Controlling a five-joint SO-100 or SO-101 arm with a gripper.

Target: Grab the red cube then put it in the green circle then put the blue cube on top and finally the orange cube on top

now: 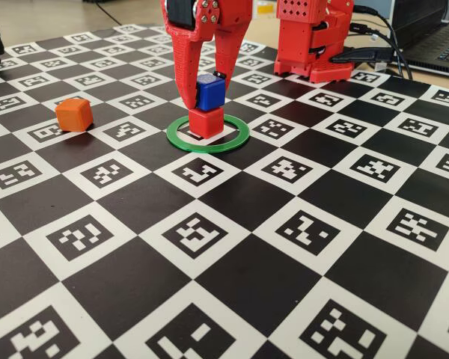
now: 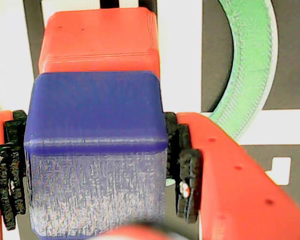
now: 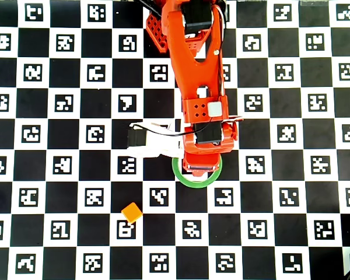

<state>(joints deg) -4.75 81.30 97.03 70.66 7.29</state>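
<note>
The red cube [image 1: 205, 122] is seen sitting inside the green circle [image 1: 207, 146], so the first placement looks done. The blue cube [image 1: 209, 91] is clamped between the fingers of the gripper [image 1: 206, 88] and is held right over the red one, seemingly resting on it or just about to. Release is judged the step in hand. The orange cube [image 1: 74, 114] is left waiting on the checkered board [image 1: 232, 292], well off to the left in the fixed view, untouched.
</note>
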